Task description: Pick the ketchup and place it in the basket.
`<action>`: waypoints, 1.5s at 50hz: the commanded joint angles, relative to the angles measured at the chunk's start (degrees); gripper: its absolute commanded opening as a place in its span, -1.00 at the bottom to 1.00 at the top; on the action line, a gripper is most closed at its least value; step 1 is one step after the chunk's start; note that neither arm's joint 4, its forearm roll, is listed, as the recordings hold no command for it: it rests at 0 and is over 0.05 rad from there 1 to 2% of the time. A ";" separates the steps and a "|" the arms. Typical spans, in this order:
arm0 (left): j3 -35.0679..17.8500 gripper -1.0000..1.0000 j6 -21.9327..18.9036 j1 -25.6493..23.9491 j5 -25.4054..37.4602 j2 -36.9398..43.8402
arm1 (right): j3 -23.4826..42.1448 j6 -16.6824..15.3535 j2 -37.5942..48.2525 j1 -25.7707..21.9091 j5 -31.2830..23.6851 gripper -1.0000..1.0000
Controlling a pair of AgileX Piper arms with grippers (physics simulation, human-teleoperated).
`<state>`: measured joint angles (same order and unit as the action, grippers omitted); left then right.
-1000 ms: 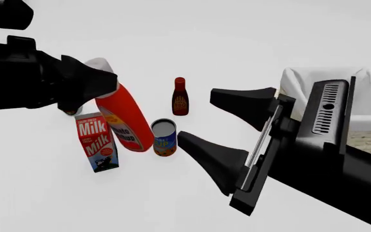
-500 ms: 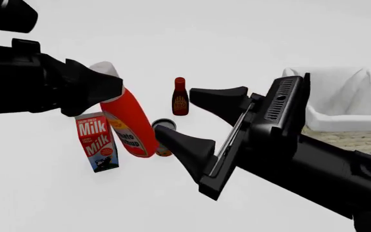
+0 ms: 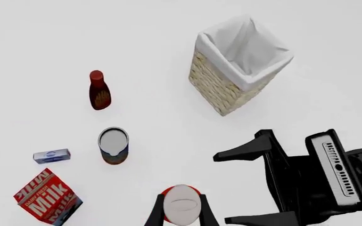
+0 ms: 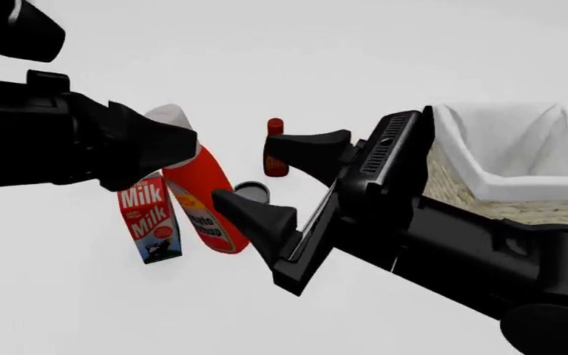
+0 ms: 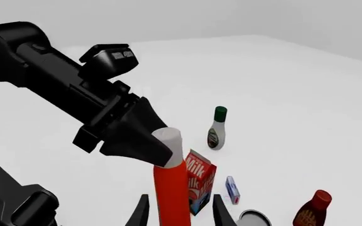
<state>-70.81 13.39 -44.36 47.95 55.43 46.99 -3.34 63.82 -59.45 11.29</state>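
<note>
The ketchup (image 4: pixel 208 209), red-orange with a white-grey cap, hangs tilted above the table. My left gripper (image 4: pixel 177 140) is shut on its cap end. In the left wrist view the cap (image 3: pixel 182 207) sits between that gripper's fingers (image 3: pixel 156 215). My right gripper (image 4: pixel 245 171) is open, just to the right of the ketchup and pointing at it. In the right wrist view the ketchup (image 5: pixel 171 190) stands ahead between its fingertips (image 5: pixel 142 211), with a gap still showing in the left wrist view. The basket (image 4: pixel 506 194), wicker with a white lining, stands at the right, behind the right arm.
A milk carton (image 4: pixel 148 218) stands to the left of the ketchup. An open can (image 4: pixel 254 190) and a dark red-brown bottle (image 4: pixel 275 151) are behind the right gripper. A white bottle with a green cap (image 5: pixel 217 134) and a small blue-white box (image 3: pixel 51 156) are further left.
My right gripper has swung left, away from the basket, up to the ketchup, staying open. My left gripper has carried the ketchup a little to the right.
</note>
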 commanded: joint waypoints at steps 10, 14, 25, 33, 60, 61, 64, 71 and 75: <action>0.24 -1.00 0.29 -1.61 -0.31 -0.08 | 1.78 1.09 2.97 -0.39 0.46 1.00; -0.07 -1.00 0.14 -1.66 -0.11 -0.02 | 1.92 1.26 3.92 -0.31 1.05 1.00; -1.04 -1.00 -0.09 -1.64 0.36 0.21 | 2.02 1.68 6.00 -0.13 2.30 1.00; -1.94 -1.00 -0.10 -1.93 0.74 0.44 | 1.51 2.21 7.89 0.11 3.74 1.00; -4.09 -1.00 0.05 -4.03 0.97 2.51 | 1.75 3.02 11.43 0.06 5.18 1.00; -4.12 -1.00 -0.07 -4.00 0.96 2.52 | 1.70 2.98 11.47 0.13 5.23 1.00; -4.16 -1.00 0.07 -4.17 0.95 2.55 | 1.72 3.46 11.41 0.49 5.29 1.00; -4.47 -1.00 0.05 -4.37 1.07 2.60 | 1.14 3.08 10.69 0.51 5.23 -1.00; -4.37 -1.00 0.13 -4.41 1.04 2.51 | 0.92 2.87 10.13 0.31 4.84 -1.00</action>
<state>-74.65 14.30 -48.14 49.09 58.24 48.63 -0.39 74.29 -59.38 16.35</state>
